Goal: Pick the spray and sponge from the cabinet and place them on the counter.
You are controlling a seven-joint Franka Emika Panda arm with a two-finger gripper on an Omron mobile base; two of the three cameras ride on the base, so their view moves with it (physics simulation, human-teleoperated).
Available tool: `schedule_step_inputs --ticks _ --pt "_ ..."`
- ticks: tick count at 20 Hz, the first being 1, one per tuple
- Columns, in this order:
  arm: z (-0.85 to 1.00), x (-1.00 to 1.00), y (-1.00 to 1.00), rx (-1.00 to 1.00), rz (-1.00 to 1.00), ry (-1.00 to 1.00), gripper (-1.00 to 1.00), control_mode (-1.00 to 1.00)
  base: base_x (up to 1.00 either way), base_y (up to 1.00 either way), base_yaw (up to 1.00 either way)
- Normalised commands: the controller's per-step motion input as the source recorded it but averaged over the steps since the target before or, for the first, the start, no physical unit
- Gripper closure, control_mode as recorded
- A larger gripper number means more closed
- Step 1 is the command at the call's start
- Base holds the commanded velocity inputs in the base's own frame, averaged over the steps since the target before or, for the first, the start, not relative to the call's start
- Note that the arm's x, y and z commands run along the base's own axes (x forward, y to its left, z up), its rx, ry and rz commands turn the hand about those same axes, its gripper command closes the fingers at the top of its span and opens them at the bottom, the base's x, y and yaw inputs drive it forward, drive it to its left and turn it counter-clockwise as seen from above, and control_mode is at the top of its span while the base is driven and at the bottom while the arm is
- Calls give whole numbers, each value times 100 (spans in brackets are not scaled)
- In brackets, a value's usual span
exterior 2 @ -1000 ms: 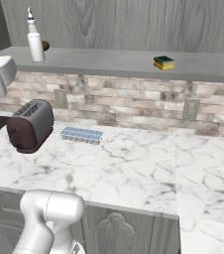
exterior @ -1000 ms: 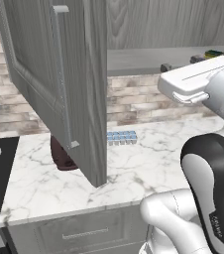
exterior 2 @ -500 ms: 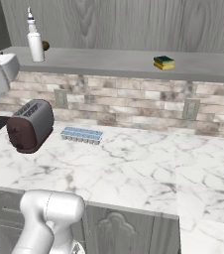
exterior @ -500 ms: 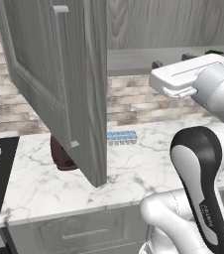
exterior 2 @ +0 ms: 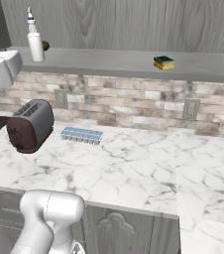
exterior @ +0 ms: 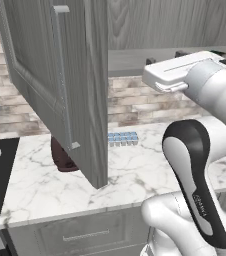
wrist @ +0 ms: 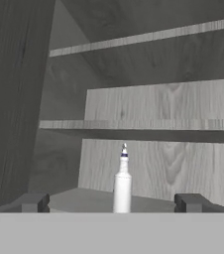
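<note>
The spray (exterior 2: 34, 40) stood upright at the left end of the cabinet (exterior 2: 134, 62) shelf, and the sponge (exterior 2: 163, 63) lay on the same shelf, well apart from the spray to its right. In the hand view the spray (wrist: 122, 183) stood straight ahead, centred between the two dark fingertips (wrist: 32, 202), which were spread wide with nothing between them; the gripper (wrist: 114, 203) was apart from the bottle. Neither item had reached the counter (exterior 2: 134, 168) below the spray, where a toaster (exterior 2: 29, 125) and an ice-cube tray (exterior 2: 81, 134) sat. The step in hand looked like the approach to the spray. The next move would call for a straight advance until the fingers flanked the bottle's body, then closing without tipping it.
</note>
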Motion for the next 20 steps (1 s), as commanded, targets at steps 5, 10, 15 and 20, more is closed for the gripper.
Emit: schedule_step_inputs --ticks 5,10,15,20 --pt "0 19 7 0 0 0 -100 -100 0 0 0" --pt "0 25 6 0 0 0 -100 -100 0 0 0" --pt "0 27 0 0 0 0 -100 -100 0 0 0" --pt "0 25 4 0 0 0 -100 -100 0 0 0"
